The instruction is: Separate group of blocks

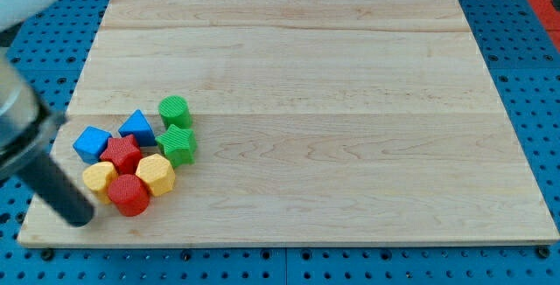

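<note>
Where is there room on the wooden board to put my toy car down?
The wooden board is bare across its whole right side, its middle and its top. It is crowded only near the bottom left corner, where the blue cube, blue triangle, green cylinder, green star, red star, yellow blocks and red cylinder huddle, with my tip just left of them.

Bright, even overhead light; soft short shadows under blocks. Rod (80,218) at 8 o'clock blurred; tabletop (332,119) sharp, glare-free.
</note>
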